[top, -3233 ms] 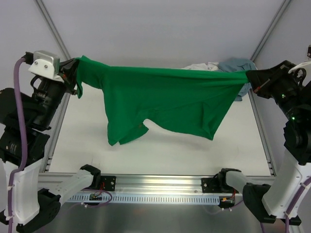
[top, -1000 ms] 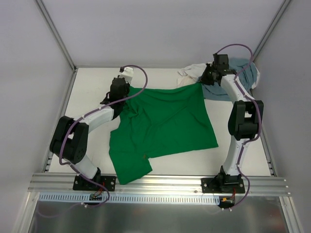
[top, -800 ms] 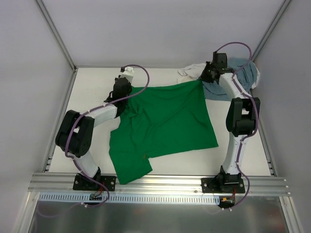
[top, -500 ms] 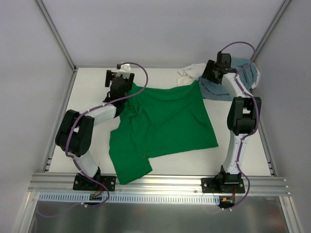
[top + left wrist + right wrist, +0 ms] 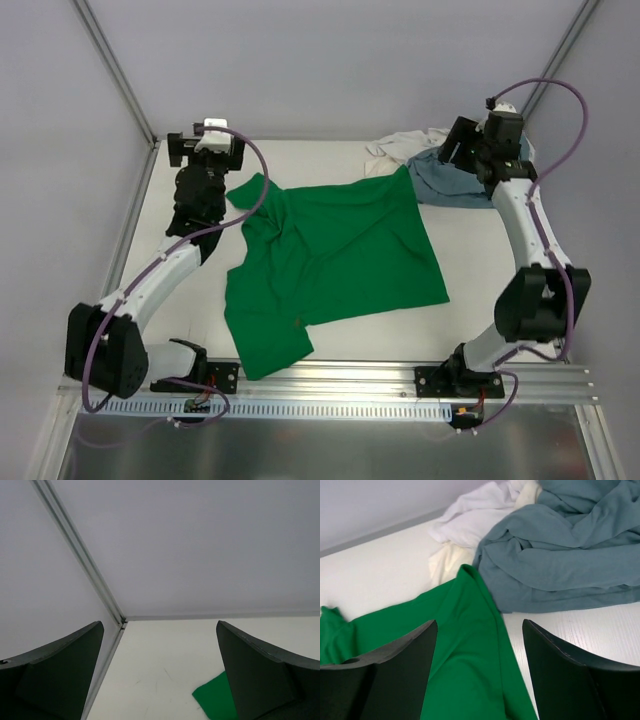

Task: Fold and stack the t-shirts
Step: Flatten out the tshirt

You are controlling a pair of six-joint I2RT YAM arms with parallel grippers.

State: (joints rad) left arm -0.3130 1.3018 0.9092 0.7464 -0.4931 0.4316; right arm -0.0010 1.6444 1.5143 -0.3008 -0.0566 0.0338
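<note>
The green t-shirt [image 5: 335,255] lies spread on the white table [image 5: 480,270], one sleeve pointing to the near edge. The grey-blue t-shirt [image 5: 452,182] and the white t-shirt [image 5: 398,148] sit crumpled together at the back right. My left gripper [image 5: 207,152] hangs open above the shirt's far left corner, holding nothing; in the left wrist view only a green corner [image 5: 216,700] shows beside the right finger [image 5: 265,675]. My right gripper [image 5: 474,150] is open over the far right corner of the green shirt [image 5: 465,645], next to the grey-blue t-shirt [image 5: 560,555] and the white t-shirt [image 5: 475,515].
Grey walls close the table on three sides, with metal frame posts [image 5: 115,70] in the back corners. An aluminium rail [image 5: 330,378] with both arm bases runs along the near edge. Bare table shows left of the green shirt [image 5: 170,300].
Both grippers have gone from shut to open and let go of the green shirt's far corners. Both have lifted and drawn outward; the shirt now lies flat.
</note>
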